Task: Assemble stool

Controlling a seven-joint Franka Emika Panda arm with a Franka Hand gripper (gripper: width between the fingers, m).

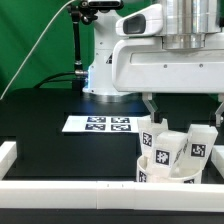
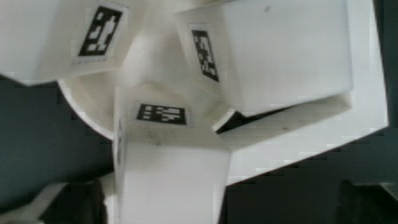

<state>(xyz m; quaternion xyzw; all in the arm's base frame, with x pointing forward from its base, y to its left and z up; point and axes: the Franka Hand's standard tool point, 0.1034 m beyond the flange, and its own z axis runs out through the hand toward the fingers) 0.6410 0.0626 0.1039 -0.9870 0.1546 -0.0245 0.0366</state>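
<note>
Gripper [image 1: 184, 108] jaws wide open, holding nothing, above stool [image 1: 170, 152]; legs look fitted, check seating next

the stool [image 1: 170, 152] stands on the bench [image 1: 40, 125] near the front rail [image 1: 100, 198], legs [image 1: 194, 147] up on the seat [image 1: 165, 176]. the marker board [image 1: 98, 123] lies behind it, toward the exterior view's left. the tool [image 1: 183, 108] hangs above the stool.

White Franka Panda arm [image 1: 150, 45]

Glossy white rounded shells, a silver ribbed cylinder at the wrist, black joint rings, a black cable [image 1: 35, 45] arcing behind, thin dark fingers [image 1: 150, 105] below.
</note>
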